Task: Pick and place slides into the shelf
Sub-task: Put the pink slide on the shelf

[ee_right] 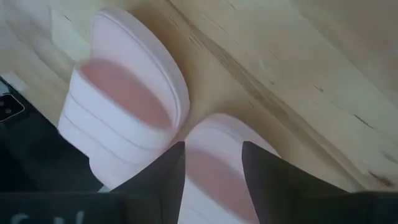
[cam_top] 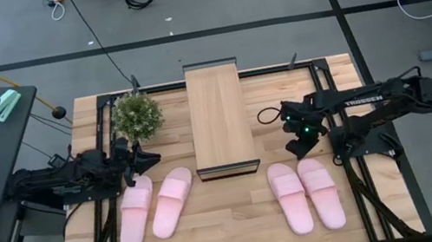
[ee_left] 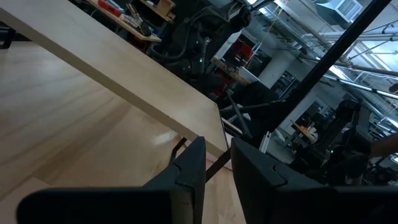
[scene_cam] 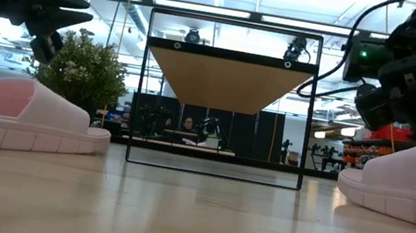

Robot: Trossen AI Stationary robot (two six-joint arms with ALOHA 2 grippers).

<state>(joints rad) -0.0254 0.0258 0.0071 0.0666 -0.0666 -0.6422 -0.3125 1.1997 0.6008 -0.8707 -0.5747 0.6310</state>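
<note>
Four light pink slides lie soles down on the wooden table. One pair (cam_top: 136,212) (cam_top: 171,200) is at the near left and the other pair (cam_top: 288,197) (cam_top: 323,195) at the near right. The shelf (cam_top: 219,119), a light wood plank on a thin black frame, stands on its frame legs at the table's middle, toward the far edge. My left gripper (cam_top: 152,156) hovers level just beyond the left pair, pointing at the shelf, open by a narrow gap (ee_left: 217,165) and empty. My right gripper (cam_top: 298,149) hovers above the far ends of the right pair (ee_right: 134,102), open (ee_right: 212,165) and empty.
A small potted plant (cam_top: 136,115) stands at the far left, close beside my left gripper and left of the shelf. A black cable (cam_top: 268,116) loops by my right arm. Bare tabletop (cam_top: 232,215) lies between the two pairs of slides, in front of the shelf.
</note>
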